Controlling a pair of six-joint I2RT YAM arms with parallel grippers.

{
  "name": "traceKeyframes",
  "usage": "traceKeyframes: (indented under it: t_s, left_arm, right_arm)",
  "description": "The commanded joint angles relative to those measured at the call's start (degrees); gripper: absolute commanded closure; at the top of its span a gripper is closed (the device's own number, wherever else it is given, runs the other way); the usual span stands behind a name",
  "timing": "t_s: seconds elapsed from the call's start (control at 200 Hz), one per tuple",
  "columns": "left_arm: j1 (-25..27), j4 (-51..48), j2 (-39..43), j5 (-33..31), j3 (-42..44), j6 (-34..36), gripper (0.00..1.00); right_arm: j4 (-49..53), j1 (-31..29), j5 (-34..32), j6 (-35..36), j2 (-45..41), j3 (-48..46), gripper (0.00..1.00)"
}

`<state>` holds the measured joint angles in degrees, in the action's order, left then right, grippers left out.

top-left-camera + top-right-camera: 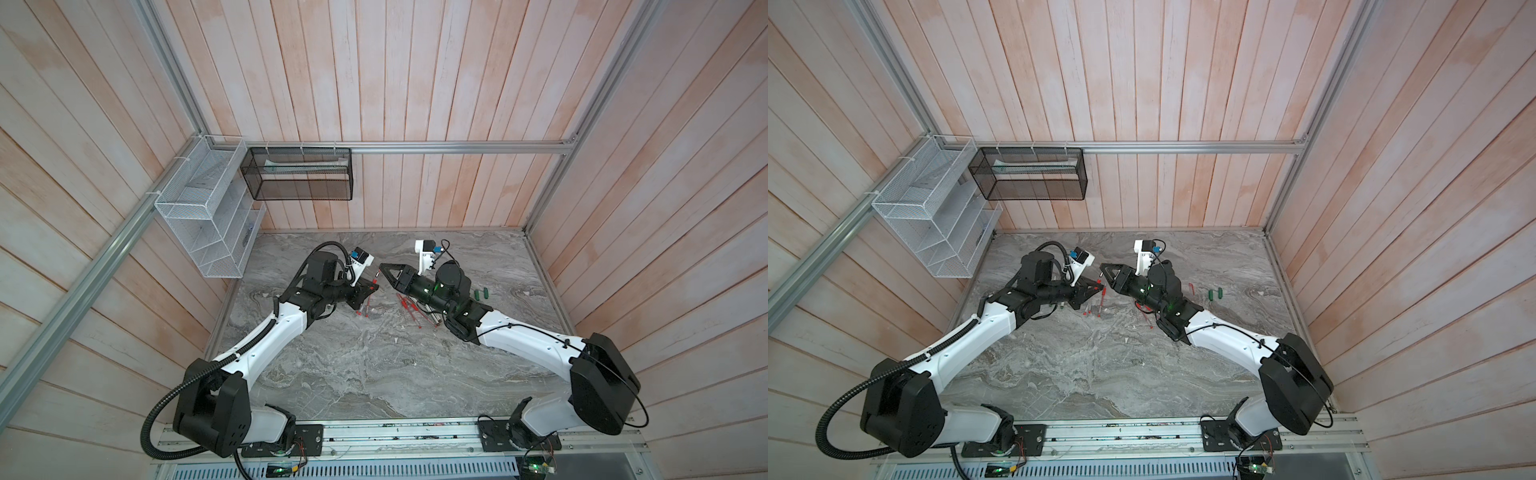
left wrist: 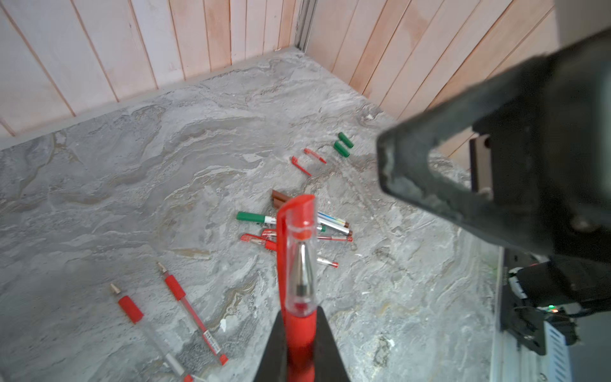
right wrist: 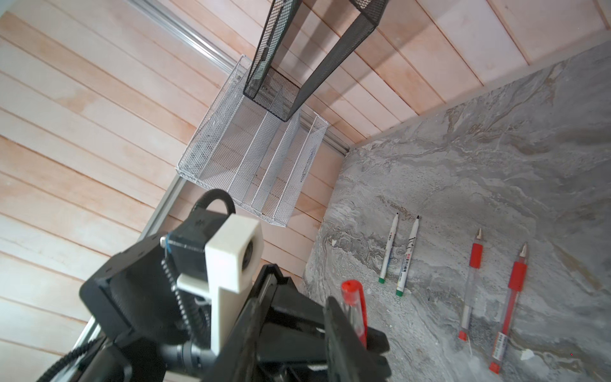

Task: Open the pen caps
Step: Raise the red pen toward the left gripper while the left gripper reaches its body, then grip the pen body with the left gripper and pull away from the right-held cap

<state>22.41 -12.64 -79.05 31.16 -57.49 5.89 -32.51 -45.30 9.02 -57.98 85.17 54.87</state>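
My left gripper is shut on the red grip of a red pen, held above the table. The pen's clear cap with a red clip sits on its tip. My right gripper faces it with its jaws apart; the cap shows just beyond one finger, outside the gap. In both top views the two grippers meet tip to tip. Loose pen caps lie on the table: two green, two red.
Two uncapped red pens and two white markers lie near the left arm. A pile of pens lies under the right arm. A white wire basket and a black one hang on the walls.
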Motion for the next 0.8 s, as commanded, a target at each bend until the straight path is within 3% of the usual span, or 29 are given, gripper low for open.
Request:
traceKeyframes:
  t_s: [0.0,0.795]
  left_arm:
    - [-0.37,-2.08,0.40,-7.58,-1.53,4.02,1.00]
    - [-0.01,-1.24,-0.59,-3.93,-0.90,0.67,1.00]
  right_arm:
    - [1.75,-0.14,-2.67,-5.74,2.35,1.98,0.66]
    - [3.45,-1.55,-0.49,-10.48,12.12,7.51,0.70]
